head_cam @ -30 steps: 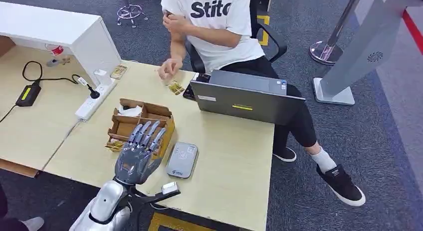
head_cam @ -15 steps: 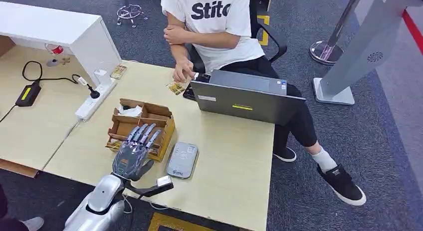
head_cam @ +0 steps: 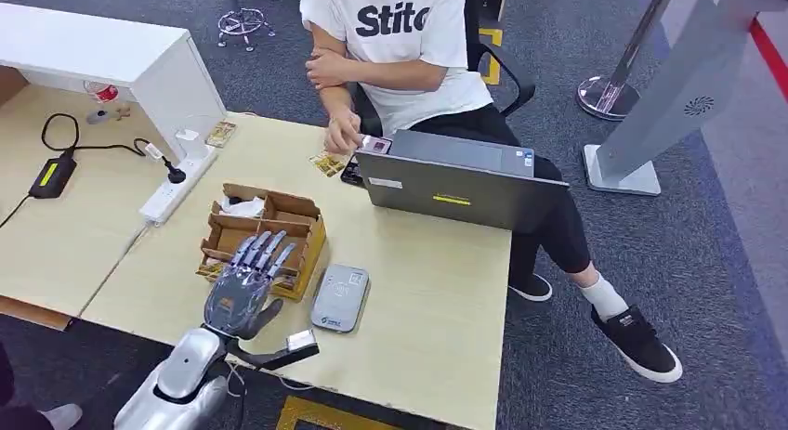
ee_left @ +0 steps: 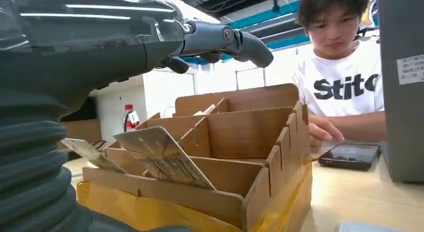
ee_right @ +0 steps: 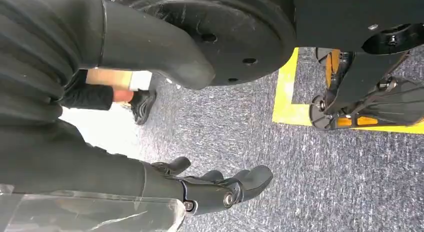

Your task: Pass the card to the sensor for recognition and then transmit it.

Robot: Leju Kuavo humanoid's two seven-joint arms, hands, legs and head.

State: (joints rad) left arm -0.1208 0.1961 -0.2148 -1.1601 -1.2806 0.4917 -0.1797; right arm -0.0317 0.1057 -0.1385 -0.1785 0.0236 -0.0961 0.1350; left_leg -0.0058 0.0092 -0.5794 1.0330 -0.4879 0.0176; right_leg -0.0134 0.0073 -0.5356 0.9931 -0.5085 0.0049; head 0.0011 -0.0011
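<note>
My left hand (head_cam: pixel 243 286) hovers open over the near end of a cardboard divider box (head_cam: pixel 282 210), fingers spread and holding nothing. In the left wrist view its fingers (ee_left: pixel 222 39) stretch above the box (ee_left: pixel 250 137), where patterned cards (ee_left: pixel 165 159) lean in the nearest compartment. The grey card sensor (head_cam: pixel 340 297) lies flat on the table just right of the box. My right hand (ee_right: pixel 220 188) hangs beside my body over the carpet, fingers loose and empty.
A seated person in a white shirt rests an empty hand near the grey laptop (head_cam: pixel 455 181). A card (head_cam: pixel 327 163) and a black phone (head_cam: pixel 350 175) lie beside it. A power strip (head_cam: pixel 172 188) and a white cabinet (head_cam: pixel 139 63) stand at the left.
My left hand has drawn back toward the table's near edge, fingertips still over the box. The person's hand moved from the table to the phone by the laptop.
</note>
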